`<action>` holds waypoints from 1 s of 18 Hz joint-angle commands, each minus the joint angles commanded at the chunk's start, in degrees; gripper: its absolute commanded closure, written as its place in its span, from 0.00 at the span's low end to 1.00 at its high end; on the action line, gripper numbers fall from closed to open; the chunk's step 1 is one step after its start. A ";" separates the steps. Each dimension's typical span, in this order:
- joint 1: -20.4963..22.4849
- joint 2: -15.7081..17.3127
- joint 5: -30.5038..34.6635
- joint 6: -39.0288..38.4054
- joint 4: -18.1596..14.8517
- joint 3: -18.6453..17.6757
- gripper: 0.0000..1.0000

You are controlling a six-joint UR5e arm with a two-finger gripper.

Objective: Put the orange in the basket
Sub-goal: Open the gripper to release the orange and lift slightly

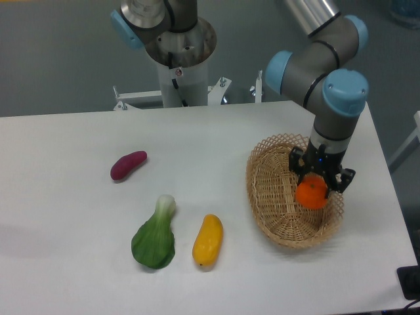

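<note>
The orange (312,194) is a small round bright-orange fruit held between my gripper's black fingers, over the right side of the basket. The basket (270,190) is an oval tan wicker one with a lacy looped rim, at the right of the white table. My gripper (316,184) points straight down above the basket and is shut on the orange. I cannot tell whether the orange touches the basket floor or hangs just above it.
A yellow-orange elongated mango-like fruit (208,240) lies left of the basket. A green bok choy (155,238) lies beside it. A purple sweet potato (128,165) lies further left. The arm's base (177,52) stands at the table's back edge.
</note>
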 joint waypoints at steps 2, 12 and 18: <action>-0.09 -0.18 0.00 0.00 0.00 -0.26 0.51; -0.17 0.70 0.26 0.79 0.00 0.44 0.00; -0.35 1.05 0.44 1.05 -0.26 2.72 0.00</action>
